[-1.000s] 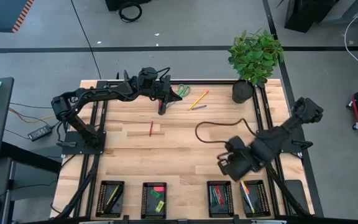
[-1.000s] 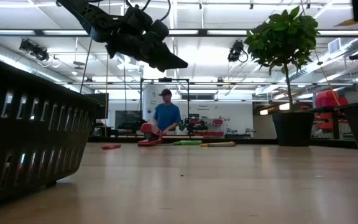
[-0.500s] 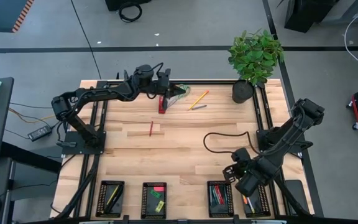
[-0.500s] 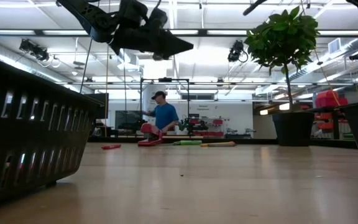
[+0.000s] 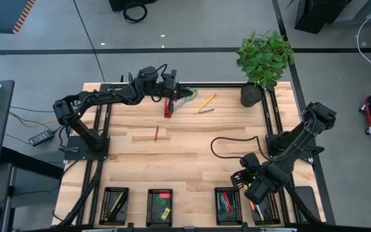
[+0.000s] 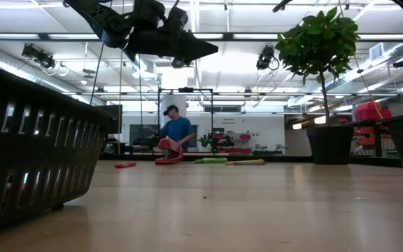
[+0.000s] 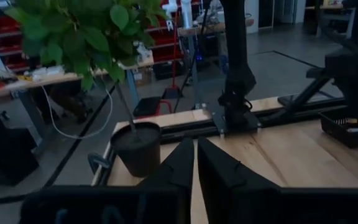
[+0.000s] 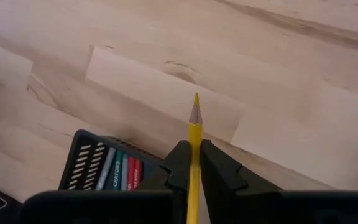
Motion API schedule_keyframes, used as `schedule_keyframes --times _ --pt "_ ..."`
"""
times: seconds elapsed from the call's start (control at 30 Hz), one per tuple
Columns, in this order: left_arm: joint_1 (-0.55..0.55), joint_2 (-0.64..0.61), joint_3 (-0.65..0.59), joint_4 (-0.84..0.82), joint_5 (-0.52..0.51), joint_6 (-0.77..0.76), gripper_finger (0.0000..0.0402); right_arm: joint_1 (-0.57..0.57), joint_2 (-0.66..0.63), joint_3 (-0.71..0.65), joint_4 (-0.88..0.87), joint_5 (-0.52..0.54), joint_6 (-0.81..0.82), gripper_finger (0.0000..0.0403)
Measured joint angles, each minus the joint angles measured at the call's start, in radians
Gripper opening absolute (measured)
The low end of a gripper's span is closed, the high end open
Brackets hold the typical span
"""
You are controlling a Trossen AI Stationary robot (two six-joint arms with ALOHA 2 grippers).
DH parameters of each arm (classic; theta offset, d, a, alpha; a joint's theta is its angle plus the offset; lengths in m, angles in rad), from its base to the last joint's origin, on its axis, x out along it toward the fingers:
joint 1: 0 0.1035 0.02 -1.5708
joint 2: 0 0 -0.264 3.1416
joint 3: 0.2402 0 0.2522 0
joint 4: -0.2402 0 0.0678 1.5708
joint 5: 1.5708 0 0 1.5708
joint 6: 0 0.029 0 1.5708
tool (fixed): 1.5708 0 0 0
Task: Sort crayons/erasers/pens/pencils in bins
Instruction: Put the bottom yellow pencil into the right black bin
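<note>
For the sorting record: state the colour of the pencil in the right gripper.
Yellow pencil, seen best in the right wrist view.

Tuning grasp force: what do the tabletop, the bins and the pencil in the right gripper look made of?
Tabletop: pale wood planks, matte, with visible grain and seams.
Bins: black, slotted walls, probably moulded plastic.
Pencil in the right gripper: glossy yellow paint, bare sharpened tip, likely wood.

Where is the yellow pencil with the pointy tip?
The yellow pencil is pinched in the right gripper, which hangs at the table's front right, by the two right-hand bins.
</note>
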Motion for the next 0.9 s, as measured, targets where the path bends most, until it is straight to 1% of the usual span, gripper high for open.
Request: schedule_keyframes --times 0.1,0.3,0.5,0.7,0.9 --pt "0.000 0.000 0.000 -0.028 0.000 0.020 0.0034 0.000 0.007 -0.001 -0.004 0.019 -0.009 0.0037" --pt "-0.006 0.000 0.000 -0.091 0.000 0.103 0.0024 0.000 0.010 -0.001 -0.006 0.013 -0.004 0.0037" --pt "-0.010 0.000 0.000 -0.133 0.000 0.104 0.0022 -0.001 0.010 -0.001 -0.007 0.012 -0.007 0.0037" --pt "-0.010 0.000 0.000 -0.155 0.000 0.104 0.0029 0.008 0.022 -0.001 0.050 -0.003 0.007 0.0037" --pt "-0.010 0.000 0.000 -0.162 0.000 0.105 0.0022 0.007 0.064 -0.001 0.014 -0.013 0.003 0.0037"
